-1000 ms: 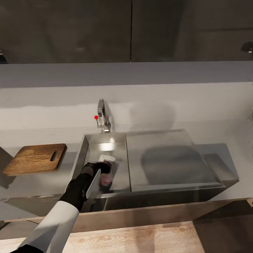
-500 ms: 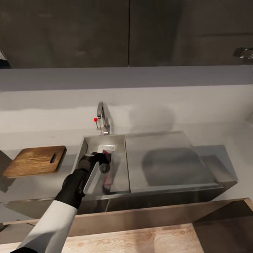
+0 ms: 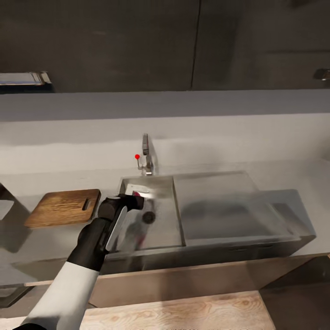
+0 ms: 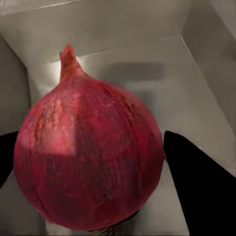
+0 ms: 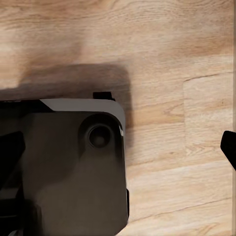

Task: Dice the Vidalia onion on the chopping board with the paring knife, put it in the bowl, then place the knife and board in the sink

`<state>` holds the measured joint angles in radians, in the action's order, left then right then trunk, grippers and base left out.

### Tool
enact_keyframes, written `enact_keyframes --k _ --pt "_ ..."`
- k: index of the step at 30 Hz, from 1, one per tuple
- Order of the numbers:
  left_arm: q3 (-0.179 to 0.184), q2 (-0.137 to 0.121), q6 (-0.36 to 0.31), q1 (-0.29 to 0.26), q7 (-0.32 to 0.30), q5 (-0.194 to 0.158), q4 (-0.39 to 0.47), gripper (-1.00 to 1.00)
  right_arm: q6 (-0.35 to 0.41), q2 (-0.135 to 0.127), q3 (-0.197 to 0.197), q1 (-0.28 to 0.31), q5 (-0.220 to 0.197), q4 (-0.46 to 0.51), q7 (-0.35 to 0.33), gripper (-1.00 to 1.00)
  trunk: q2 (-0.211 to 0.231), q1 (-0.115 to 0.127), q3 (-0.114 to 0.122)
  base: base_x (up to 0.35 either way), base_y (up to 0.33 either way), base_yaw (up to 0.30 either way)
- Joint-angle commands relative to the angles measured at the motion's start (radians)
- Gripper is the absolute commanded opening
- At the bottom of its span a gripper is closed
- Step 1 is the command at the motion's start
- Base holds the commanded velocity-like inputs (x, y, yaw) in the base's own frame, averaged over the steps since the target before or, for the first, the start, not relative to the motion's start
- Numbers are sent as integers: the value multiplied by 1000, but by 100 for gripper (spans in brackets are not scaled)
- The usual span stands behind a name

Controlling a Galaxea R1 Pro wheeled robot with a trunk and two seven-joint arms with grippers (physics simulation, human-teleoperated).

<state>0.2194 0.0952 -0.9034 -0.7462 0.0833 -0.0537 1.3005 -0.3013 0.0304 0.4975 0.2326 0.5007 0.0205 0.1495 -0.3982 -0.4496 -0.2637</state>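
A dark red onion (image 4: pixel 88 152) with a pointed stem fills the space between my left gripper's (image 4: pixel 101 179) black fingers (image 4: pixel 196 189), which are shut on it over the steel sink basin (image 3: pixel 160 229). From the head camera, the left gripper (image 3: pixel 132 201) hangs above the basin's left part, with a sliver of the onion (image 3: pixel 136 194) showing past it. The wooden chopping board (image 3: pixel 64 207) lies on the counter left of the sink. My right gripper (image 5: pixel 119 147) is open and points down at the wooden floor, above the robot's dark base (image 5: pixel 64 167).
A faucet (image 3: pixel 146 158) with a red-tipped lever stands behind the basin, and the drain (image 3: pixel 148 216) sits in its floor. A steel draining surface (image 3: pixel 229 206) spans the sink's right side. Grey counter (image 3: pixel 27 243) runs left and right, with dark cabinets above.
The left gripper has risen from the sink floor with the onion in it. The head view has shifted, so the sink and board now sit further right.
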Motion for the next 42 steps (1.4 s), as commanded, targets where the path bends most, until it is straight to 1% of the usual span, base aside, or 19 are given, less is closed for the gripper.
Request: enact_keyframes --k 1,5,7,9,13,15,20,27,31,42 --pt "2 -3 -22 -1 9 -5 18 -100 -2 0 7 1 11 -1 5 100 -2 0 0 -58 285 0" --pt "1 -18 -41 -1 9 -5 66 -100 -2 1 7 1 10 -1 5 100 -2 0 6 -21 296 0" --pt "0 -19 -43 -1 9 -5 82 -100 -2 1 7 1 10 -1 5 100 -2 0 9 -5 301 0" --pt "-10 -20 -45 -1 9 -5 94 -100 -2 2 7 1 10 -1 5 100 -2 0 12 -2 302 0" --pt "-41 -20 -45 -1 9 -5 116 -100 -2 2 7 1 10 0 5 100 -2 0 18 42 275 0" --pt "-48 -20 -46 -1 9 -5 127 -100 -2 2 7 1 10 0 5 100 -2 0 21 91 178 0" --pt "-57 -20 -46 -1 9 -5 145 -100 -2 3 7 1 10 1 5 100 -2 0 29 41 53 0" --pt "-59 -20 -46 -1 9 -5 146 -100 -2 3 7 1 10 1 6 100 -2 0 39 3 4 0" --pt "-69 -20 -46 -1 9 -5 149 -100 -2 3 7 1 10 1 7 100 -2 0 45 0 0 13" --pt "-71 -21 -47 -1 9 -5 151 -100 -2 4 7 1 10 1 6 100 -2 0 59 0 1 168"
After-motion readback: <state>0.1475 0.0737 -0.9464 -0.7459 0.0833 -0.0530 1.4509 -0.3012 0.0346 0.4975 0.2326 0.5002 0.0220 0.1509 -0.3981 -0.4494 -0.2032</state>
